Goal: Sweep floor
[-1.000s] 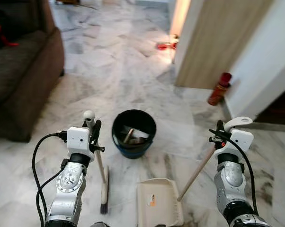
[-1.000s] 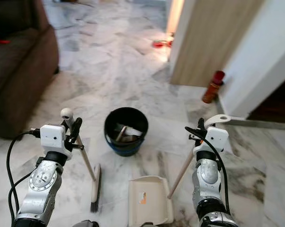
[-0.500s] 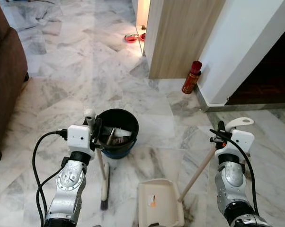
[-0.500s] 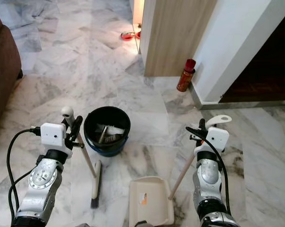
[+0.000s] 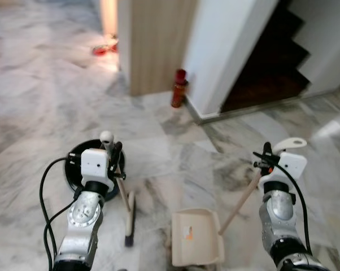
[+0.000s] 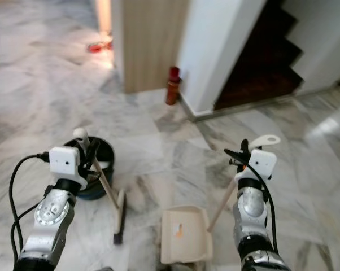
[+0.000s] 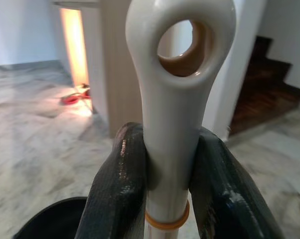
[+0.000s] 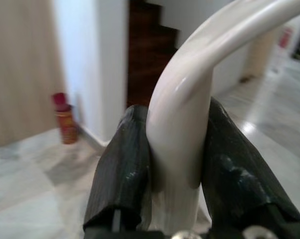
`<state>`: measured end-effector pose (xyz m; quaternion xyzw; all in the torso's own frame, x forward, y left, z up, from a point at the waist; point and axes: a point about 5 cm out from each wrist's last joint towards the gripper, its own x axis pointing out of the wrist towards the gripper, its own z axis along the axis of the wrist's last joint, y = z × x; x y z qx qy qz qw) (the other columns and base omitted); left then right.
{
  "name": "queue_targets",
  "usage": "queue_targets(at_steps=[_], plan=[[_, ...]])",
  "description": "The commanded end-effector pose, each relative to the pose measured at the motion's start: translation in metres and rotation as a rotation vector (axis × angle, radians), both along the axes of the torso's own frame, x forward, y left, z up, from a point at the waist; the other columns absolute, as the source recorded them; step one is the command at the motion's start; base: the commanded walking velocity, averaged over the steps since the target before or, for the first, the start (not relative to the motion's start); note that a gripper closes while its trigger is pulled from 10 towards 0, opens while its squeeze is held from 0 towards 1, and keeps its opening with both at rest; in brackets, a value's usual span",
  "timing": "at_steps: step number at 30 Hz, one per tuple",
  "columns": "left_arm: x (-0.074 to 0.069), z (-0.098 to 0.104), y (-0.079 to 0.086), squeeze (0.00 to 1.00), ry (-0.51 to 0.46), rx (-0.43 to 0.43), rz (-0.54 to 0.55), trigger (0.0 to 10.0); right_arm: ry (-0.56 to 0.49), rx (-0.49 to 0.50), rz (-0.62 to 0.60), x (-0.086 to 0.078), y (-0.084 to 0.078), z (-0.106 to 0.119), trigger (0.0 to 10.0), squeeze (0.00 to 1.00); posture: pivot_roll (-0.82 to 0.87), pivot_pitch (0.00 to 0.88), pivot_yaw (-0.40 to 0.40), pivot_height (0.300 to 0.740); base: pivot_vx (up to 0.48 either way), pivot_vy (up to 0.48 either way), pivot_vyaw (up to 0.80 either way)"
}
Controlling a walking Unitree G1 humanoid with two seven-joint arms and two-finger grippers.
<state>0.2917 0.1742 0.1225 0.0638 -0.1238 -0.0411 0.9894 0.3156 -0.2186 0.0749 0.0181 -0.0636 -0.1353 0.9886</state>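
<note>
The broom [image 5: 126,212] stands with its head on the marble floor [image 5: 175,152], beside the dustpan [image 5: 196,244], likely so both are ready together. The left hand [image 7: 172,169] is clenched on the broom handle; the right hand [image 8: 172,164] grips the dustpan handle. A black bucket [image 6: 96,169] sits behind the left arm.

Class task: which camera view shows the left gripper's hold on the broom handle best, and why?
The left wrist view: both fingers press the broom handle from either side, just below its hanging hole. The eye views show the left gripper small, with the broom head resting on the floor.
</note>
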Motion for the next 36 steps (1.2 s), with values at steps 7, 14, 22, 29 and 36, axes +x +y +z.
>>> queue_targets(at_steps=[7,14,22,29,36], plan=[[0.001,0.004,-0.006,0.0,-0.022,-0.003,-0.017,10.0,0.011,-0.003,-0.04,-0.006,-0.011,-0.003,10.0,0.0,0.17,0.12,-0.12,0.74,0.0,0.0,-0.8],[0.003,0.003,-0.009,0.0,-0.016,-0.011,-0.027,10.0,0.007,-0.008,-0.028,-0.005,-0.009,-0.002,10.0,0.0,0.17,0.12,-0.118,0.74,0.0,0.0,-0.8],[0.004,0.002,-0.01,0.0,0.003,-0.01,-0.052,10.0,0.007,-0.007,-0.025,-0.007,-0.005,-0.005,10.0,0.0,0.17,0.127,-0.095,0.74,0.0,0.0,-0.8],[0.011,0.007,-0.006,0.0,0.005,0.006,-0.076,10.0,0.007,0.007,-0.045,-0.012,-0.001,-0.01,10.0,0.0,0.18,0.123,-0.052,0.74,0.0,0.0,-0.8],[0.018,0.011,-0.005,0.0,0.007,0.022,-0.094,10.0,0.021,0.024,-0.042,-0.016,0.009,-0.018,10.0,0.0,0.19,0.113,-0.024,0.74,0.0,0.0,-0.8]])
